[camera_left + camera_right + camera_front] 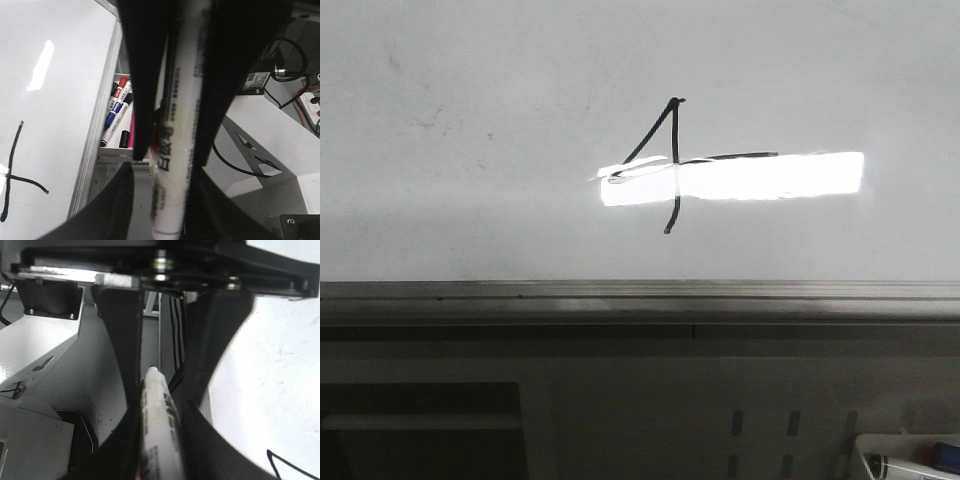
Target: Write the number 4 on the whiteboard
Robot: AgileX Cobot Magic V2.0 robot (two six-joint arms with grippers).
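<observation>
The number 4 [674,165] is drawn in thin black strokes on the whiteboard [470,200], partly crossed by a bright rectangular reflection. No gripper shows in the front view. In the left wrist view my left gripper [174,156] is shut on a white marker [182,100], off the board's edge; the 4 [11,165] and whiteboard [50,100] lie to one side. In the right wrist view my right gripper [160,405] is shut on the same white marker [159,440], beside the whiteboard [270,390]; a bit of black stroke [285,465] shows at the corner.
A grey metal rail [640,292] runs along the board's near edge. A white tray of spare markers [117,112] sits beyond the board's edge and also shows in the front view [910,460]. Cables and white brackets [280,140] stand off the board.
</observation>
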